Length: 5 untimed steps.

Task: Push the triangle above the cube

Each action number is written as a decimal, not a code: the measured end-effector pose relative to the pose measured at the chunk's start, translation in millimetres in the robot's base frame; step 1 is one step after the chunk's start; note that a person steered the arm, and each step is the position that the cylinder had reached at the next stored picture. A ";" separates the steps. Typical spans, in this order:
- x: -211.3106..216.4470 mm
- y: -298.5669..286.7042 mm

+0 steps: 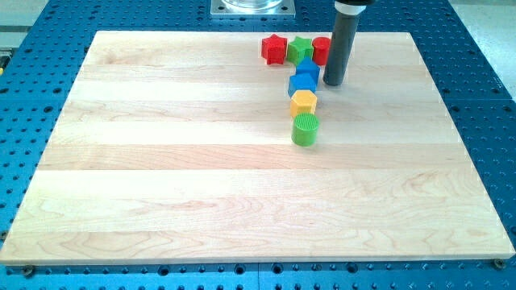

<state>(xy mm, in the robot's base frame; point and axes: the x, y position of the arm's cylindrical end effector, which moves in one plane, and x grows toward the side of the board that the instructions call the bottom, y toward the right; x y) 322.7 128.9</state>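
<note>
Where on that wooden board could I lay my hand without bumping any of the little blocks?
Everywhere left of the red star and below the green cylinder is bare, as is the side right of my tip. It is crowded near the view's top, where blocks run down through the blue blocks and yellow block.

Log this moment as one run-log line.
tip right of upper blue block | rod hides yellow cylinder | lower blue block touching upper | push not begun
</note>
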 end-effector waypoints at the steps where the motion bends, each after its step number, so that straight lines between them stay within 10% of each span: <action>1: 0.0 -4.2; 5: -0.3 -18.2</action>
